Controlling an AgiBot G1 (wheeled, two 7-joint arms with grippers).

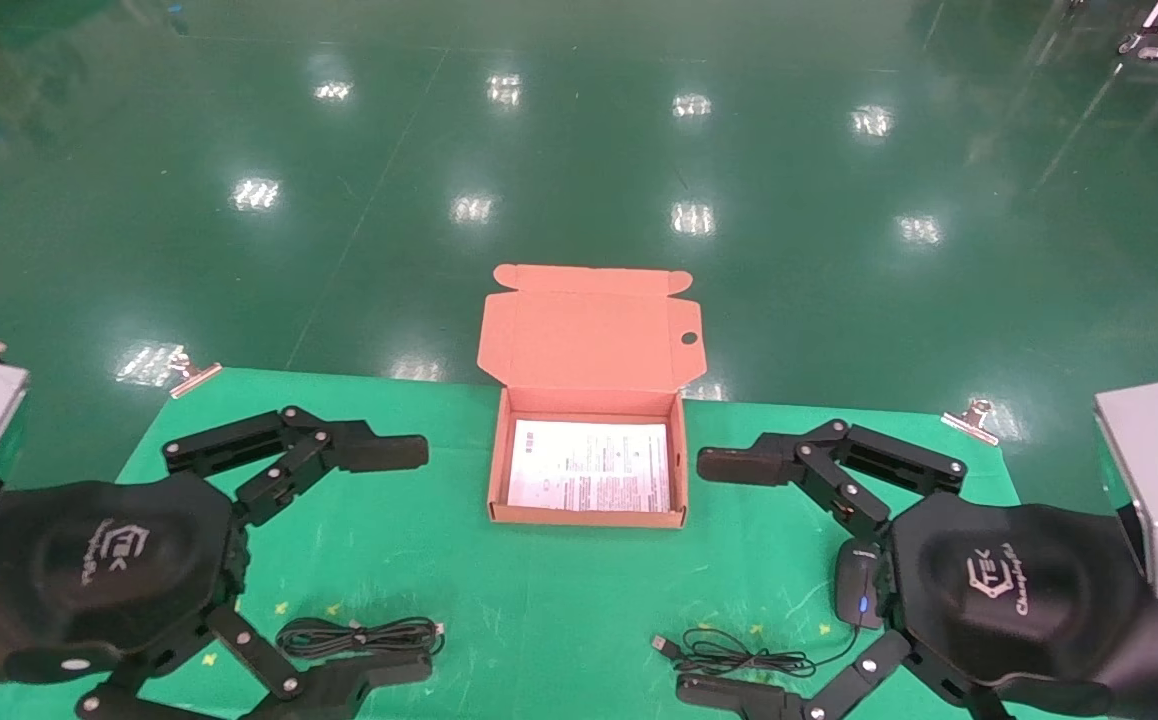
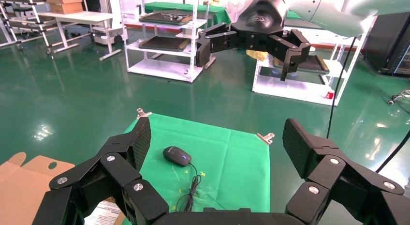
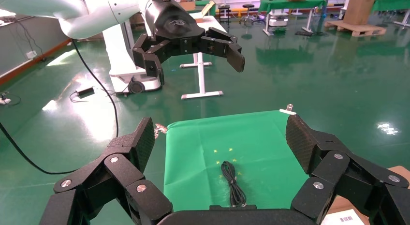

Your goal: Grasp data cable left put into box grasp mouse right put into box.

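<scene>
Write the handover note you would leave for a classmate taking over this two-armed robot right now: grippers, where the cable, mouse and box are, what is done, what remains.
Left gripper: open, empty, raised above the table's left side.
Right gripper: open, empty, raised above the right side.
Data cable: coiled on the green cloth, near edge, left of centre, below the left gripper.
Mouse: on the cloth at the right, cord trailing toward the centre, beside the right gripper.
Box: centre, far side of the cloth, lid open, only the white printed sheet inside.
Done: nothing packed yet.
Left: left gripper puts the cable in the box; right gripper puts in the mouse.
</scene>
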